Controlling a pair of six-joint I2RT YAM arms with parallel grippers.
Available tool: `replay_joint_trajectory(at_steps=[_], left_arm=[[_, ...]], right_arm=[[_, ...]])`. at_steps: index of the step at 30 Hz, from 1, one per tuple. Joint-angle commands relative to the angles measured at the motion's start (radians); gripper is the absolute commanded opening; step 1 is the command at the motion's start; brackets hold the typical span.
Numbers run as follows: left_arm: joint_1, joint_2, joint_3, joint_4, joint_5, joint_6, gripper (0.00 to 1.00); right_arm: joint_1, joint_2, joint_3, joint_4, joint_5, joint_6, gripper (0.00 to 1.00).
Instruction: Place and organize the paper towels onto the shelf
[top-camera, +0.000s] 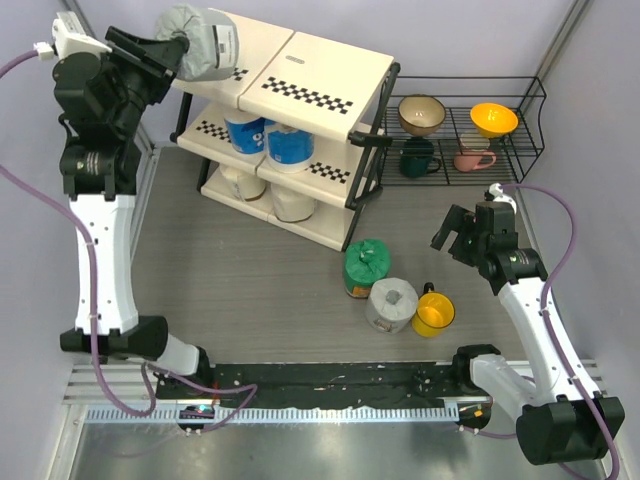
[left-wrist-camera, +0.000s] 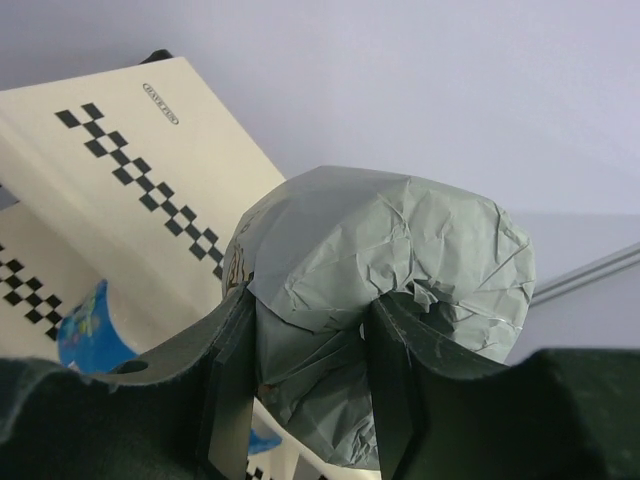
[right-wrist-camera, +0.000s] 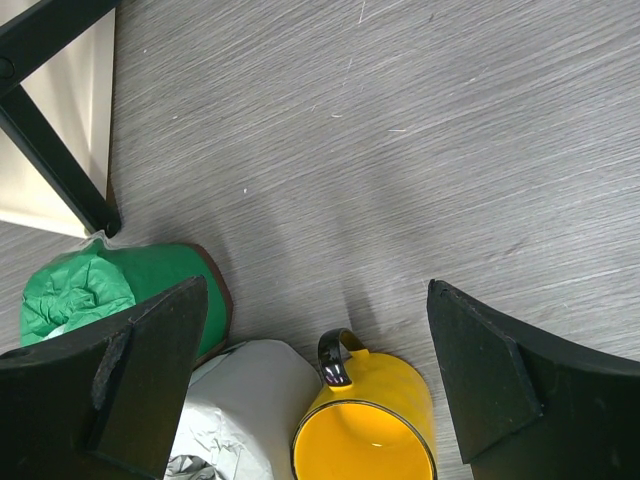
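Observation:
My left gripper (top-camera: 178, 52) is shut on a grey paper towel roll (top-camera: 200, 42), gripping its twisted top (left-wrist-camera: 320, 400), and holds it over the left end of the shelf's top tier (top-camera: 300, 70). The shelf's top panel shows in the left wrist view (left-wrist-camera: 120, 190). Two blue-and-white rolls (top-camera: 268, 140) sit on the middle tier, two cream rolls (top-camera: 270, 198) on the bottom tier. A green roll (top-camera: 366, 266) and a second grey roll (top-camera: 391, 304) stand on the table right of the shelf; both show in the right wrist view, green roll (right-wrist-camera: 80, 285), grey roll (right-wrist-camera: 250, 400). My right gripper (top-camera: 458, 238) is open and empty above them.
A yellow mug (top-camera: 433, 312) stands against the grey roll and shows in the right wrist view (right-wrist-camera: 365, 425). A black wire rack (top-camera: 460, 135) at the back right holds bowls and mugs. The shelf's black leg (right-wrist-camera: 60, 160) is near the green roll.

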Motion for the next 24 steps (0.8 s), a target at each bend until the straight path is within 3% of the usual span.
replay_joint_trajectory(at_steps=[1, 8, 17, 21, 24], left_arm=[[0.037, 0.088, 0.065, 0.202, 0.12, -0.134, 0.45], [0.037, 0.234, 0.232, 0.184, 0.143, -0.155, 0.45], [0.038, 0.214, 0.185, 0.167, 0.128, -0.112, 0.47], [0.037, 0.21, 0.186, 0.143, 0.126, -0.105, 0.68], [0.038, 0.216, 0.177, 0.143, 0.13, -0.102, 0.72]], right_arm=[[0.001, 0.003, 0.019, 0.034, -0.004, 0.0, 0.96], [0.0, 0.017, 0.007, 0.044, -0.009, 0.009, 0.96], [0.001, 0.022, 0.004, 0.054, -0.021, 0.018, 0.96], [0.001, 0.02, -0.004, 0.06, -0.035, 0.026, 0.96], [0.001, 0.019, -0.009, 0.06, -0.036, 0.026, 0.96]])
